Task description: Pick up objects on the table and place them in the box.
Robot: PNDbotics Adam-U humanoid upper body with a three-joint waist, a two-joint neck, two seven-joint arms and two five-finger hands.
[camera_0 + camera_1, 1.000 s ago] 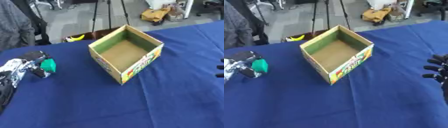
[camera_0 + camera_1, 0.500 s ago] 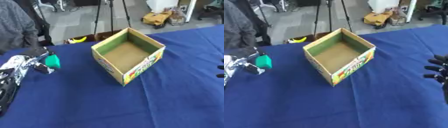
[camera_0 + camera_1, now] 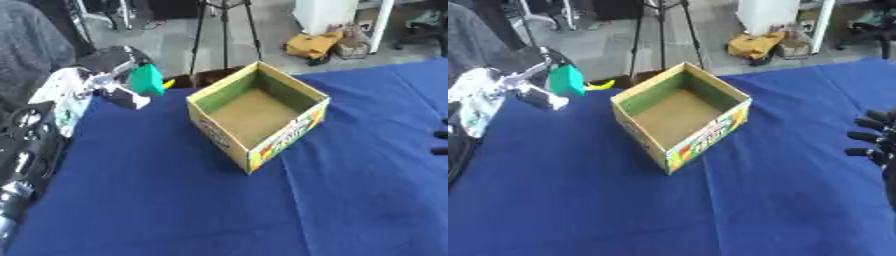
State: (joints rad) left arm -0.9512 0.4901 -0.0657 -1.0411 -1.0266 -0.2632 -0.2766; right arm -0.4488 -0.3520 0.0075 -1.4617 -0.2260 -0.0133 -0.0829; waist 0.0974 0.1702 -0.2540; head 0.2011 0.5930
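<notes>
Blue desk point(image 3: 157, 200): left hand point(image 3: 105, 80) up, fingers grasping green object point(image 3: 145, 80) left of open box point(image 3: 259, 117); right hand point(image 3: 877, 142) idle, fingers released.

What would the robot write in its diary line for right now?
left hand: holding green thing, left of box | box: open, empty | right hand: idle at right edge | table: blue cloth

Printed cardboard box point(image 3: 262, 145), matt blue tablecloth point(image 3: 175, 210)
</notes>
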